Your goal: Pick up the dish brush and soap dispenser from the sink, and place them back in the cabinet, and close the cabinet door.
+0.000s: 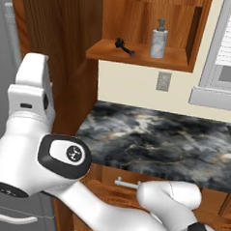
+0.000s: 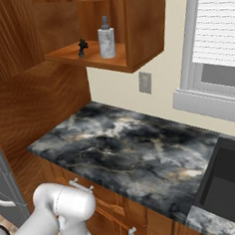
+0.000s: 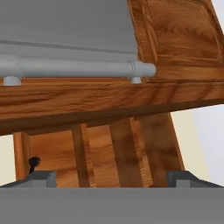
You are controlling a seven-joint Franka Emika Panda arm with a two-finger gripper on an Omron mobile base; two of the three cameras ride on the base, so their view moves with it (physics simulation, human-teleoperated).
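The dish brush [image 1: 124, 46] lies on the wooden shelf floor of the open cabinet [image 1: 140, 58], a small dark item left of the soap dispenser [image 1: 159, 40], a white bottle with a grey pump standing upright. Both also show from the right side, brush [image 2: 82, 46] and dispenser [image 2: 106, 39]. In the hand view the cabinet door [image 3: 183, 39] stands open and crosses the upper part, its long grey bar handle [image 3: 74, 68] lying across the picture. My gripper [image 3: 111, 181] is open, close in front of the door's edge, holding nothing. The brush [image 3: 33, 162] peeks out past the left fingertip [image 3: 41, 178].
A grey-black marbled countertop [image 2: 127, 148] runs under the cabinet, with wooden drawers [image 1: 128, 183] below it. The black sink [image 2: 229, 180] lies at its right end. A grey fridge [image 1: 6, 28] stands at the left, a wall outlet [image 1: 163, 81] and a window [image 2: 218, 36] at the back.
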